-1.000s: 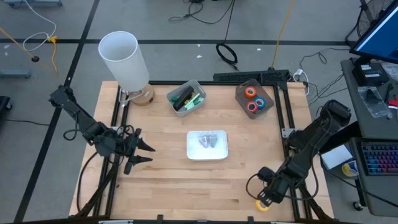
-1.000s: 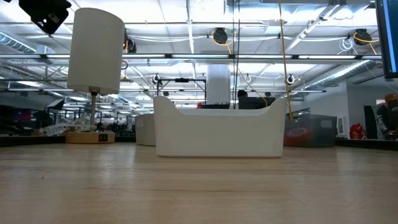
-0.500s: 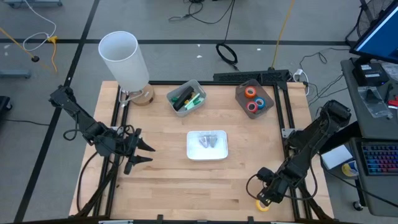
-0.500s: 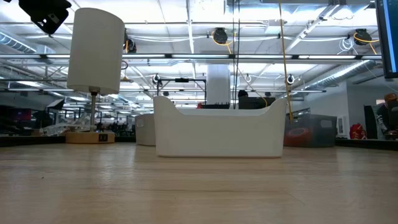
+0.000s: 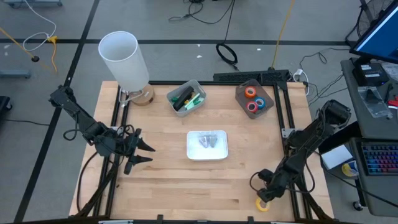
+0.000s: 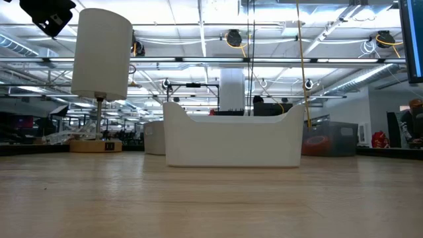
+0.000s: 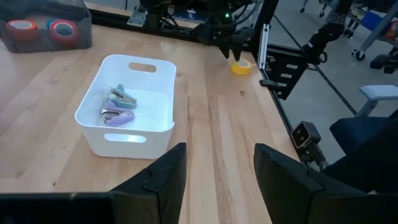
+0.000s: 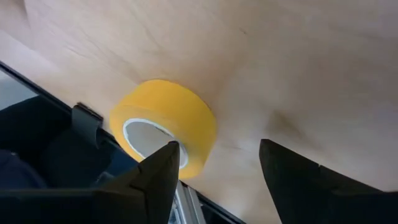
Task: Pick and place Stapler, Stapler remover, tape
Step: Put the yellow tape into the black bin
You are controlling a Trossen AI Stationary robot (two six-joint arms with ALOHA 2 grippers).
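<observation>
At the table's near right corner, my right gripper (image 5: 266,194) hangs open, empty, over the yellow tape roll (image 5: 263,204); I'd straddle it squarely before closing.

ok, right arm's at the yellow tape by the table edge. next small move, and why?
Probably ease the right gripper forward and down so its open jaws straddle the yellow tape, then close. The roll lies flat at the near right edge of the table, just ahead of the jaws and not between them. The left gripper waits at the left side.
</observation>
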